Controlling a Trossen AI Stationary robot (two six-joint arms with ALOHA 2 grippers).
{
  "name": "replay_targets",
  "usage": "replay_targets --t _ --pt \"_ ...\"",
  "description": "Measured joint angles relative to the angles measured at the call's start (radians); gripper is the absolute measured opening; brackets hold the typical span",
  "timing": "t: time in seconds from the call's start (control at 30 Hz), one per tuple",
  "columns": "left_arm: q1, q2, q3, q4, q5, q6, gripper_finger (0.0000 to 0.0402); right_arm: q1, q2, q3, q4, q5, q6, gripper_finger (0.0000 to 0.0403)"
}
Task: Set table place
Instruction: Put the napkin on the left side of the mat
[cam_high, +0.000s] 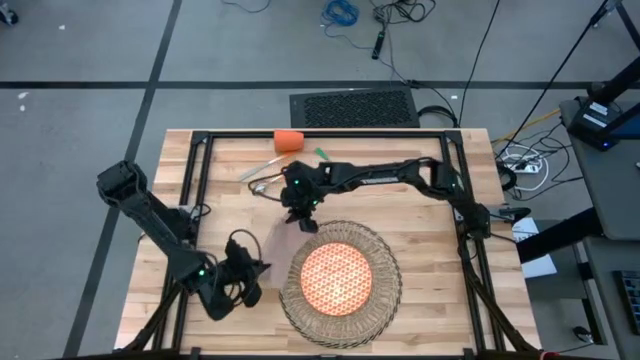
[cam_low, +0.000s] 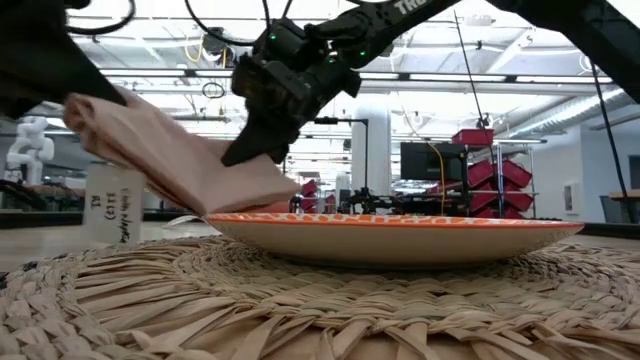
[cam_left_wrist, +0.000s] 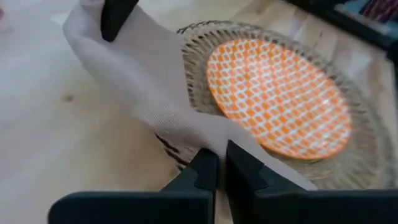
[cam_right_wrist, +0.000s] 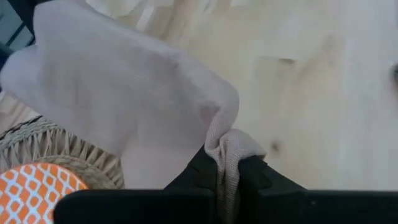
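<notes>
Right wrist view shows the right pincer (cam_right_wrist: 227, 167) clamped tight on a bunched corner of the beige napkin (cam_right_wrist: 124, 87), the cloth fanning away from its fingers over bare wood. At the far end of that same cloth the left pincer (cam_left_wrist: 214, 168) is also shut on an edge, so the napkin hangs stretched between the two, lifted off the tabletop (cam_high: 430, 215) and slanting down toward the right pincer, as the low view makes plain.

Just under the cloth, on the left pincer's side, sits the wicker placemat (cam_high: 340, 278) with the orange-patterned plate (cam_high: 336, 276) centred on it. The napkin's lower fold appears to brush the mat's rim and comes very near the plate's lip, though I cannot tell whether it actually touches the plate.

That closeness is the worry, to my eye. If either arm pulls sideways while the fold drags, it could nudge the mat or tip the plate's edge. If the two arms draw apart unevenly, the small pinch in the right pincer could slip and the napkin would flop across the plate rather than lie flat beside it. A release from this height would likely leave it crumpled.

Beyond the right pincer, toward the tabletop's far edge, the orange cup (cam_high: 289, 141) and the cutlery (cam_high: 268, 172) lie well clear.
</notes>
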Motion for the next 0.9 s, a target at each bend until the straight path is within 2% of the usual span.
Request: replay_targets --t 0.47,0.9 --pt "-0.181 0.086 0.000 -0.024 -0.068 -0.404 0.0000 0.046 0.140 0.181 -0.051 -0.004 -0.021 0.0000" --pt "-0.254 0.186 0.035 -0.022 -0.065 -0.656 0.0000 0.046 0.316 0.426 -0.082 -0.104 -0.031 0.0000"
